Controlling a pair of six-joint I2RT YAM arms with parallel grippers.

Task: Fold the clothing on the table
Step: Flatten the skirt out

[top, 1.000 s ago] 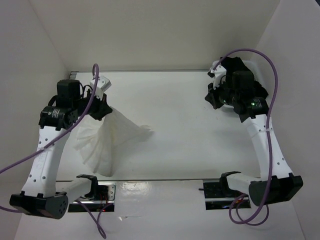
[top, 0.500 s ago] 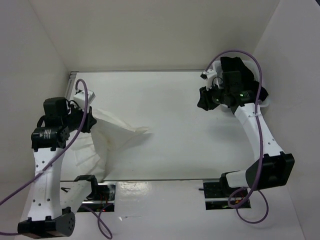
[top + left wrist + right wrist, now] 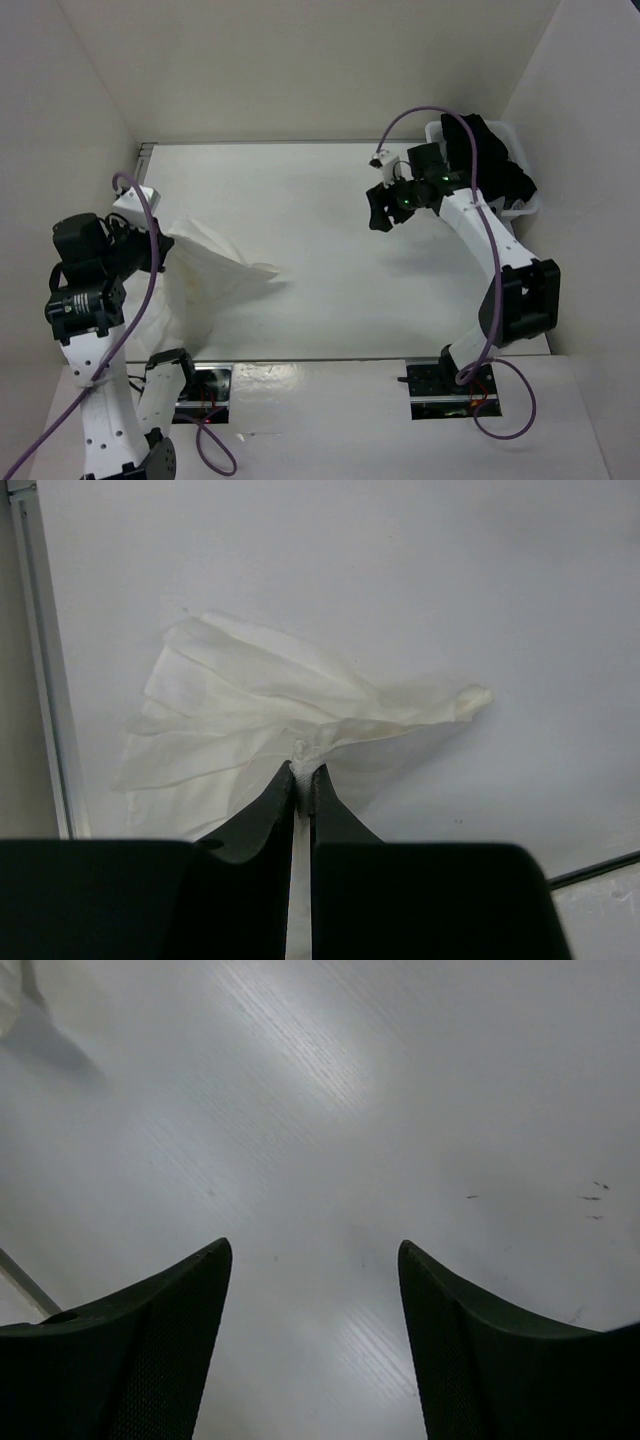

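- the desk (image 3: 340,260) is the biggest thing in front of you: white, flat, with a thin rail (image 3: 300,142) at its edge.
- the skirt (image 3: 215,285) sits bunched at the desk's left side, close to the left rail. one part is lifted, and the rest trails on the surface with a point reaching toward the middle.
- it looks thin, light and limp, so expect it to drape, slide and crumple rather than hold a shape. the pleats will likely bunch as you move it.
- for a hold, i'd judge the waistband or a hem corner best, where the layers are thicker. take two spread points, not one.
- a basket (image 3: 528,205) of black garments (image 3: 490,140) sits at the far right. it's not your job.
- your left end effector (image 3: 303,772) is clamped on a gathered pinch of skirt.
- your right end effector (image 3: 315,1247) stands apart and holds nothing. it's over bare desk right of the middle, well apart from the skirt.
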